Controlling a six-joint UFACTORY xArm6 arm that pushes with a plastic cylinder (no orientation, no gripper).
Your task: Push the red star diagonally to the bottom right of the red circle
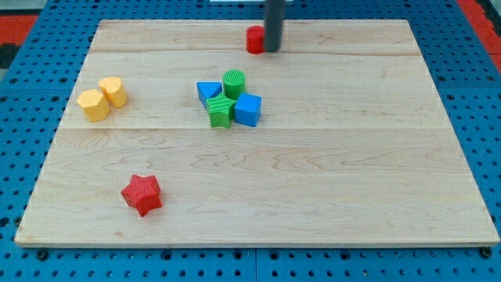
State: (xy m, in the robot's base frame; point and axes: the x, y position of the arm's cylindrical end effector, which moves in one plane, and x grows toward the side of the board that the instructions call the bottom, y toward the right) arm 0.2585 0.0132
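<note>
Red star [142,193]: This lay nearest the view's bottom, far below our tip and well to its left, alone on the board [344,196] with open wood on every side. It was untouched, so we judged the push not yet begun.

Yellow blocks: Two sat touching at the view's left, a hexagon-like yellow block [93,105] and a rounder yellow block [113,91], below and far left of our tip. We judged them clear of any line the star would need.

Middle cluster: A green star [221,112], a blue block [248,110], a blue triangle-like block [208,92] and a green cylinder [234,81] were packed together, touching, just below our tip and slightly left. They stood between the star and its goal, so we judged a direct diagonal risky, since it could scatter them.

Red circle [254,39]: This sat near the view's top edge, touching or just beside our tip on its left; the rod hid its right side. The target spot was below and to the right of it.

Our tip [272,49]: The rod came down from the view's top, its end on the board at the circle's right. It is a bare rod with nothing to spread or pinch, and it held nothing.

Next move: We judged that our tip had to travel to the star's lower left and push up and rightward, skirting the cluster on its right.
</note>
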